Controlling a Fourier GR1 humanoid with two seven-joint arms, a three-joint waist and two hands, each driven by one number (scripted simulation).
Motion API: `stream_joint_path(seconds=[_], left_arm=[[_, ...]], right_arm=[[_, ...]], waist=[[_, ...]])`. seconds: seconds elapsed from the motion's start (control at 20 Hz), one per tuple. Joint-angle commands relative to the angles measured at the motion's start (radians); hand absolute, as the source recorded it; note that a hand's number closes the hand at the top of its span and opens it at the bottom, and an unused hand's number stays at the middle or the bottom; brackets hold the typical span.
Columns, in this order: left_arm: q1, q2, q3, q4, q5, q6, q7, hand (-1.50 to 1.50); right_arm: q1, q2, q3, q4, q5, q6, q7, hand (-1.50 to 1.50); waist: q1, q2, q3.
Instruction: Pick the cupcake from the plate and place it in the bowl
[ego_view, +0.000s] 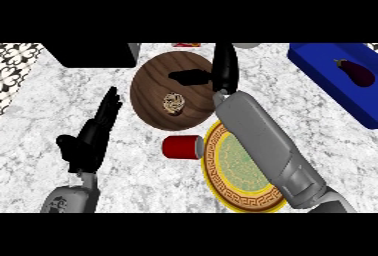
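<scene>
- You're at the release: the cupcake (174, 103) already sits inside the wooden bowl (151, 82), off the plate (221, 186).
- Your right hand (224, 70) hovers at the bowl's far rim, fingers spread and empty (left hand (92, 137) rests open).
- Next, I'd judge, lift the arm away without knocking the red cup (181, 147).
</scene>
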Motion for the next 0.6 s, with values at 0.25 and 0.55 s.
stream_joint_path(seconds=[0.25, 0.55], left_arm=[[0.012, -0.014, 0.015, 0.074, -0.005, 0.001, -0.102, 0.00], [-0.028, 0.005, 0.036, 0.033, 0.024, -0.028, -0.006, 0.00]], right_arm=[[0.291, -0.057, 0.017, -0.360, -0.024, 0.144, 0.006, -1.50], [0.383, -0.046, -0.003, -0.449, 0.048, 0.199, 0.003, -1.50]], waist=[[-0.011, -0.001, 0.000], [-0.001, 0.002, 0.000]])
